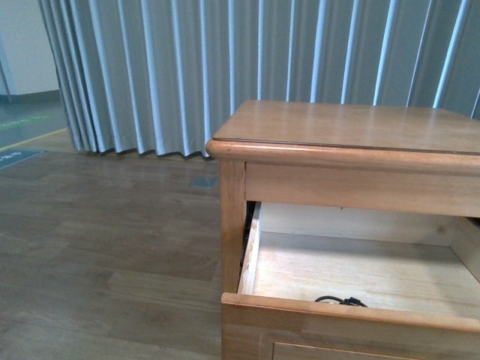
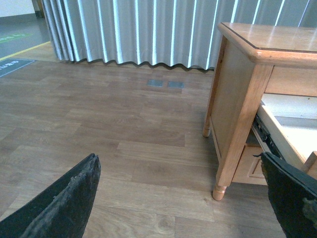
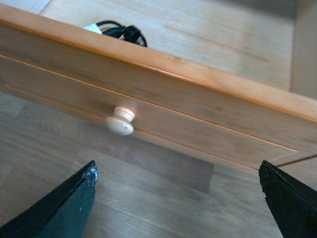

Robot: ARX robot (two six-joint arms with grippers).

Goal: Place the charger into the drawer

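The honey-coloured drawer (image 1: 352, 311) stands pulled out of the wooden nightstand (image 1: 352, 127), its pale raw-wood inside showing. The charger (image 3: 121, 29) lies inside near the front wall; its black looped cable and a sliver of white body show in the right wrist view, and only the cable (image 1: 341, 301) shows in the front view. My right gripper (image 3: 178, 191) is open in front of the drawer's panel, a little away from the round pale knob (image 3: 120, 121), holding nothing. My left gripper (image 2: 181, 193) is open over the floor beside the nightstand's left side.
Wood-look floor (image 2: 124, 144) spreads to the left of the nightstand. Grey pleated curtains (image 1: 187, 67) hang behind. A turned foot (image 2: 218, 191) of the nightstand stands close to my left gripper. Two small grey floor plates (image 2: 165, 84) lie near the curtain.
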